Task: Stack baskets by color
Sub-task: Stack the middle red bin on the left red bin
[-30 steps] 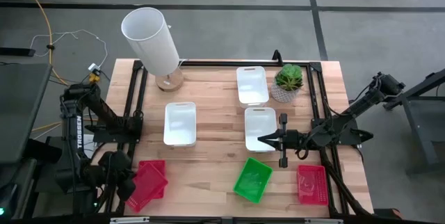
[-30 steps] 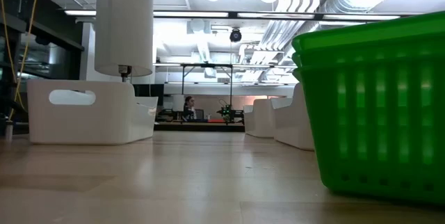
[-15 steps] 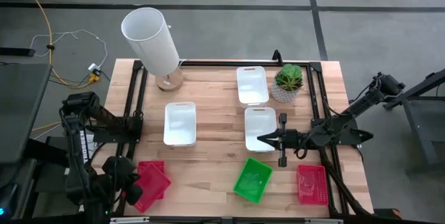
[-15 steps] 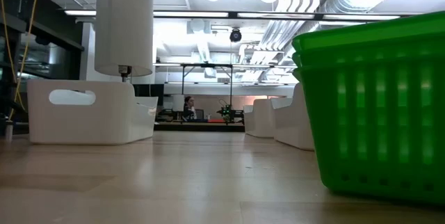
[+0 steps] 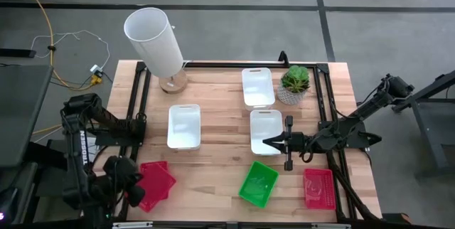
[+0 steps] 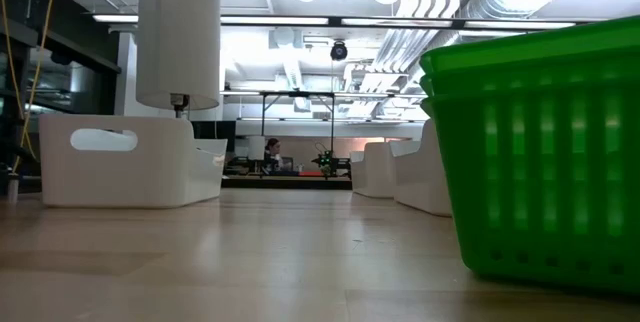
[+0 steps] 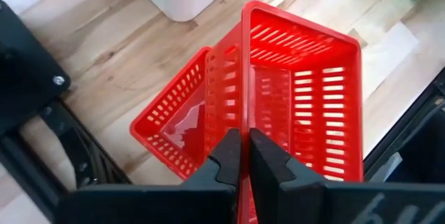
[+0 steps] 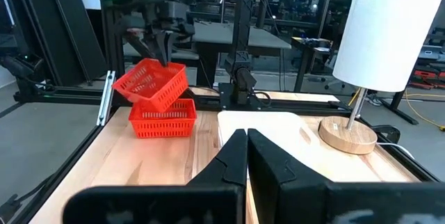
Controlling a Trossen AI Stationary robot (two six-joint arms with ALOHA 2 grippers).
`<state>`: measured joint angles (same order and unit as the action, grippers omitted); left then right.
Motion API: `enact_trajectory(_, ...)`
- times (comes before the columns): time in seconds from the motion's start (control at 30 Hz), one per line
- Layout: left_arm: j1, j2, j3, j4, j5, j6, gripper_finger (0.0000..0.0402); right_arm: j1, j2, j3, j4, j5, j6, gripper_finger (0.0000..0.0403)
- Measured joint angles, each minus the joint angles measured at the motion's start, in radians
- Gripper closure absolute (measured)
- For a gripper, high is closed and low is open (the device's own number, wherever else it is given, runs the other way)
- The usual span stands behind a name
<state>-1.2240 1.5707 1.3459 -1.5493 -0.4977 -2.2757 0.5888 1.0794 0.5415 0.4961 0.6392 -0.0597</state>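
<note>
- Your left gripper [image 7: 243, 156], at the table's near-left corner, pinches the wall of a tilted red basket [image 7: 306, 92], lifted over a second red basket [image 7: 177, 113].
- Your right gripper [image 5: 269, 143] waits pressed together over a white basket [image 5: 265, 129].
- The green basket [image 5: 258, 183] sits near the front edge.

Table layout as I see it from above. Far left: the cylinder [image 5: 153, 40]. Far right: the plant [image 5: 295, 81], with the far basket [image 5: 257, 87] just left of it. Mid-table: the centre-left basket [image 5: 184, 126] and the centre-right basket [image 5: 266, 131], the right gripper [image 5: 274, 144] over the latter's near edge. Near edge, left to right: the tilted basket [image 8: 149, 83] in the left gripper [image 7: 243, 156] above the lower basket [image 8: 163, 120]; the nested baskets [image 5: 258, 183]; the near-right basket [image 5: 319, 188].
</note>
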Motion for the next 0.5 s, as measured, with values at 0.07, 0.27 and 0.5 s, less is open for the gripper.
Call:
enact_trajectory(0.07,0.000,-0.001,0.019,-0.017,0.017,0.001,0.0401,0.000,0.000,0.000,0.000,0.000,0.000,0.0403)
enact_trajectory(0.27,0.000,-0.005,0.025,-0.020,0.159,0.035,0.0401,0.000,0.000,0.000,0.000,0.000,0.000,0.0403)
enact_trajectory(0.5,0.002,-0.005,0.025,-0.021,0.198,0.031,0.0401,0.000,0.000,0.000,0.000,0.000,0.000,0.0403)
